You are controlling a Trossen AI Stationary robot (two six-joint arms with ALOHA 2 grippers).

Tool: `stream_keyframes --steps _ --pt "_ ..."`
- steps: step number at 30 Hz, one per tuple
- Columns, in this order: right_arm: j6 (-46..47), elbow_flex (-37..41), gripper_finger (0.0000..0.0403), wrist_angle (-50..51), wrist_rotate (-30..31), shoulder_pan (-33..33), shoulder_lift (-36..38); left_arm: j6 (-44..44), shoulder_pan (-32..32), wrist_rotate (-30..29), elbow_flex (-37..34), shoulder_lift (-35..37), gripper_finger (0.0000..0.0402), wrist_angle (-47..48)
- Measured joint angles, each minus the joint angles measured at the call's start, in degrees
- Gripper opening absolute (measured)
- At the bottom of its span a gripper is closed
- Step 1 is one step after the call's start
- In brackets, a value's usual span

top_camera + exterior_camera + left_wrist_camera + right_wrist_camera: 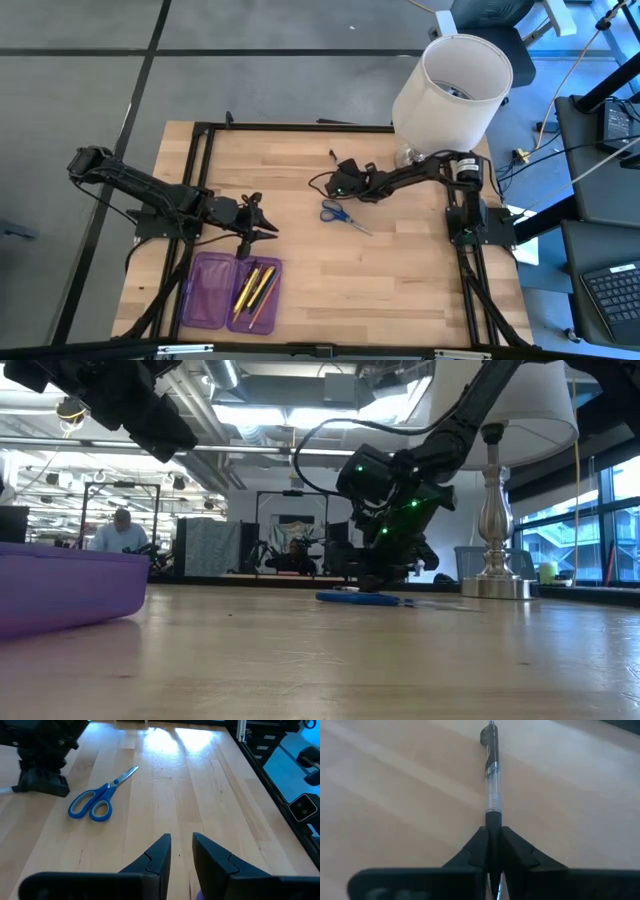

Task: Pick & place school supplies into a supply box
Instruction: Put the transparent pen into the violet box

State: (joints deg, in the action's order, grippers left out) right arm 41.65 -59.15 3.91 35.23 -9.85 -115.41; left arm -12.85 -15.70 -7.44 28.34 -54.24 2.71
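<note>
The right end effector (493, 851) is closed on a pen (491, 775), with its two dark fingers (476, 851) pressed against the pen's black grip from both sides. From the fingers the pen goes straight forward: first the black grip, then a clear barrel with a ribbed part, then a dark section with a clip and a small metal tip at the far end. Under the pen and on both sides of it there is only the light wooden worktop (390, 785), and its pale grain runs diagonally across the pen's line.
</note>
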Motion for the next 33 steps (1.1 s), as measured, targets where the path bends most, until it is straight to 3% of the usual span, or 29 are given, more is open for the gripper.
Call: stream_keyframes --steps 13,18,21,27,33 --pt "-1.7 0.2 0.0038 0.5 0.5 9.3 9.4 -4.8 0.1 -0.4 0.0 0.1 0.0071 -0.6" --pt "-3.1 0.2 0.0040 -0.8 1.3 15.4 13.8 -1.5 0.1 -0.4 0.0 0.2 0.0072 -3.5" --pt "-3.6 0.1 0.0047 -2.4 5.2 19.8 15.9 2.9 0.1 -0.3 0.0 0.1 0.0072 -5.1" --pt "-10.1 0.1 0.0042 -9.6 9.1 27.8 16.8 1.3 0.1 -2.4 0.0 0.0 0.0077 -7.9" --pt "-18.3 0.1 0.0043 -20.6 9.7 32.3 16.8 -3.8 0.0 -3.3 0.0 -1.3 0.0126 -8.6"
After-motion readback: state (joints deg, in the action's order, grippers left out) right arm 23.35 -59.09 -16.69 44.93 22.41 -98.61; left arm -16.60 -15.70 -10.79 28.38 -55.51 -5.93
